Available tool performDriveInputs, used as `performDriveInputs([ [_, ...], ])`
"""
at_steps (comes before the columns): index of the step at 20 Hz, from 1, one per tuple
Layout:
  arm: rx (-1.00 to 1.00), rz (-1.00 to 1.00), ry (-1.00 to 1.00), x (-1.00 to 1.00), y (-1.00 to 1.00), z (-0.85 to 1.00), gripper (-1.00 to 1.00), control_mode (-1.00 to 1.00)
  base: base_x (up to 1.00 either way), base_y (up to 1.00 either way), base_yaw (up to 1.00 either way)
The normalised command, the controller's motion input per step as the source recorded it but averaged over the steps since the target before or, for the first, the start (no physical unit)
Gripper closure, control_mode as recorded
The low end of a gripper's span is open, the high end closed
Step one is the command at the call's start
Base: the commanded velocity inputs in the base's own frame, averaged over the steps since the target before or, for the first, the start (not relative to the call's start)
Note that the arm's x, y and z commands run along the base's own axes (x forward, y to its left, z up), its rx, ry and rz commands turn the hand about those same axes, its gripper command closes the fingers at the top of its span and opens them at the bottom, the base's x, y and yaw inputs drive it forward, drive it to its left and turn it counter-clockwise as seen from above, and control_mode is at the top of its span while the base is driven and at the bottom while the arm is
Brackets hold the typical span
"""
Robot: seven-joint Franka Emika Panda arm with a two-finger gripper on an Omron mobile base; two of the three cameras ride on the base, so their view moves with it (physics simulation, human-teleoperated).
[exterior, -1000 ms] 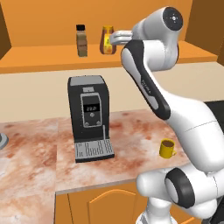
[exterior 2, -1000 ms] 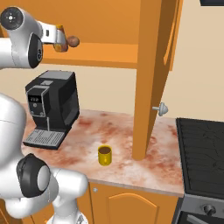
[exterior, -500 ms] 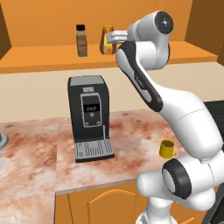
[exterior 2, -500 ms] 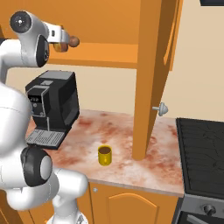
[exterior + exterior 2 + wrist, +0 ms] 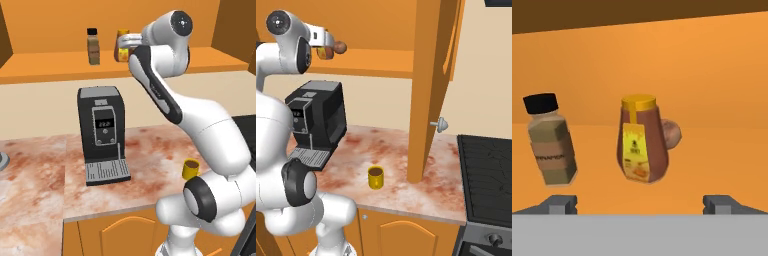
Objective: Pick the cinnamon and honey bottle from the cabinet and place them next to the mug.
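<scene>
**At the cabinet shelf: gripper lined up on the honey**

In the cabinet (image 5: 45, 65), the arm has swung its upper links round over the last second while the hand kept close to the honey (image 5: 640, 142). The gripper (image 5: 640, 204) is spread wide and holds nothing; in the hand view the bottle stands at 12 o'clock from the gap between the fingertips (image 5: 560, 204), apart from them. I judge this the final approach before a first grasp; nothing has left the shelf yet.

The honey is squat, glossy amber, broad at the base and narrowing to a yellow-orange cap, with a yellow label. A matt brown ball (image 5: 671, 134) sits just behind it at 2 o'clock. The cinnamon (image 5: 550, 146), at 9 o'clock from the honey, is a slim jar with a black cap and tan label. The shelf is flat orange wood.

The mug (image 5: 375, 177), small and yellow, stands on the mottled stone counter (image 5: 391, 150), at 4 o'clock from the boxy black coffee machine (image 5: 101, 132).
</scene>
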Motion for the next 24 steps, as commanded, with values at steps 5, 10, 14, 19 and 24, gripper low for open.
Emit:
performDriveInputs([
  [5,-0.02,0.00,0.01,0.01,0.25,0.00,-1.00,-1.00,0.00,0.00,0.00],
  [10,0.00,0.00,0.00,0.18,0.00,0.00,-1.00,-1.00,0.00,0.00,0.00],
  [14,-0.01,0.00,0.01,0.31,0.00,0.00,-1.00,-1.00,0.00,0.00,0.00],
  [19,-0.04,-0.01,0.09,0.32,0.00,0.05,-1.00,-1.00,0.00,0.00,0.00],
  [24,-0.01,-0.01,0.02,0.17,0.00,0.01,-1.00,-1.00,0.00,0.00,0.00],
])
